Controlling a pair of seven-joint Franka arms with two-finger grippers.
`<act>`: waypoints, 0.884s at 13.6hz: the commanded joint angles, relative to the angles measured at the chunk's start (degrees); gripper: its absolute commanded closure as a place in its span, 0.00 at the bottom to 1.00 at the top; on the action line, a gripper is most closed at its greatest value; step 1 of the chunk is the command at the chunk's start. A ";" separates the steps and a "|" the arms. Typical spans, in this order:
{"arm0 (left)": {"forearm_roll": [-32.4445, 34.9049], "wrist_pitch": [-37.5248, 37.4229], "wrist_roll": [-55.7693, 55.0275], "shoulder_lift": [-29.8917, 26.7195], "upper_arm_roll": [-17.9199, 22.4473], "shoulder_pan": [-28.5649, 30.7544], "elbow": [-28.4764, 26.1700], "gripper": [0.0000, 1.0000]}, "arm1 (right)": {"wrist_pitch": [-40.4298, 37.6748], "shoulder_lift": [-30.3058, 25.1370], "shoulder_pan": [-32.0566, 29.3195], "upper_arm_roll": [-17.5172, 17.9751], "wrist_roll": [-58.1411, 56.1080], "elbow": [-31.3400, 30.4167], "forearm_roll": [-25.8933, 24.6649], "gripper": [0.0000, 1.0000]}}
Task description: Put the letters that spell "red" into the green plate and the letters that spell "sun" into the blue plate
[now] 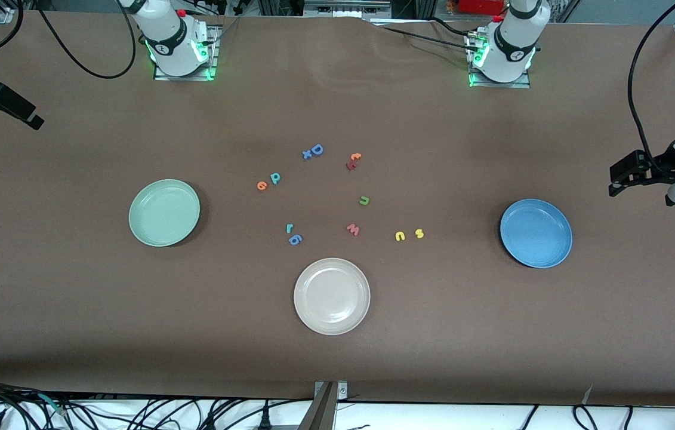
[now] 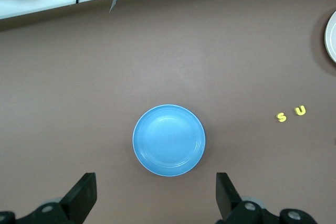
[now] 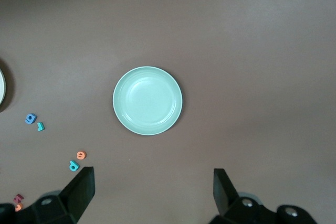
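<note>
Nothing sorted yet: both target plates bare, every letter loose on the brown surface (image 1: 74, 310). Green plate (image 1: 164, 212) toward the right arm's end, blue plate (image 1: 536, 233) toward the left arm's end, beige-white plate (image 1: 332, 295) between them and nearer the front camera. Scattered between the plates: teal "r" (image 1: 289, 227) just beside a blue "6"-like piece (image 1: 295, 239); orange "e" (image 1: 262, 185) touching or nearly touching the teal "d" (image 1: 276, 177); yellow "s" (image 1: 419, 233) near the yellow "u" (image 1: 400, 236), green "n" (image 1: 364, 200) a little farther from the camera. Decoys too: blue capital "D" (image 1: 316, 150), pink-red "w" (image 1: 353, 229). Left claw (image 2: 156, 195) released, jaws wide, high above the blue plate; right claw (image 3: 153, 192) likewise spread and empty above the green plate. Probably parked high for an overview, each arm over its own plate. Tight pairs likely to need careful pinching to avoid dragging a neighbour.
</note>
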 commanded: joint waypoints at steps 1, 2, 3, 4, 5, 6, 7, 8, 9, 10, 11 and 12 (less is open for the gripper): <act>1.60 -0.70 1.28 -1.55 -0.15 -0.28 -1.43 0.00 | -0.79 0.14 -0.04 0.62 0.37 0.86 -1.02 0.00; 1.60 -0.89 1.28 -1.46 -0.15 -0.28 -1.33 0.00 | -0.80 0.23 -0.04 0.63 0.20 1.03 -0.93 0.00; 1.51 -1.07 1.28 -1.45 -0.15 -0.28 -1.33 0.00 | -0.71 0.23 -0.04 0.54 0.11 1.04 -0.93 0.00; 1.51 -1.07 1.28 -1.45 -0.24 -0.37 -1.33 0.00 | -0.45 0.31 -0.04 0.54 0.11 1.04 -0.93 0.00; 1.51 -1.07 1.28 -1.45 -0.24 -0.28 -1.33 0.00 | -0.36 0.31 -0.13 0.54 0.02 1.12 -1.01 0.00; 1.51 -1.07 1.28 -1.45 -0.24 -0.19 -1.33 0.00 | -0.27 0.31 -0.13 0.45 0.02 1.12 -1.02 0.00; 1.51 -1.07 1.28 -1.37 -0.24 -0.02 -1.33 0.00 | -0.27 0.40 -0.13 0.45 -0.07 1.12 -1.10 0.00; 1.51 -1.16 1.28 -1.37 -0.15 0.07 -1.33 0.00 | -0.53 0.58 -0.13 0.54 0.02 1.04 -1.02 0.00; 1.51 -1.24 1.28 -1.37 -0.15 0.24 -1.33 0.00 | -0.71 0.66 -0.13 0.63 0.11 1.04 -1.02 0.00; 1.51 -1.33 1.28 -1.37 -0.15 0.33 -1.33 0.00 | -0.71 0.67 -0.13 0.63 0.02 1.04 -1.02 0.00; 1.51 -1.25 1.28 -1.37 -0.06 0.42 -1.33 0.00 | -0.71 0.75 -0.13 0.63 0.02 1.04 -1.10 0.00; 1.51 -1.24 1.28 -1.37 -0.06 0.60 -1.33 0.00 | -0.71 0.75 -0.13 0.71 0.37 1.04 -1.02 0.00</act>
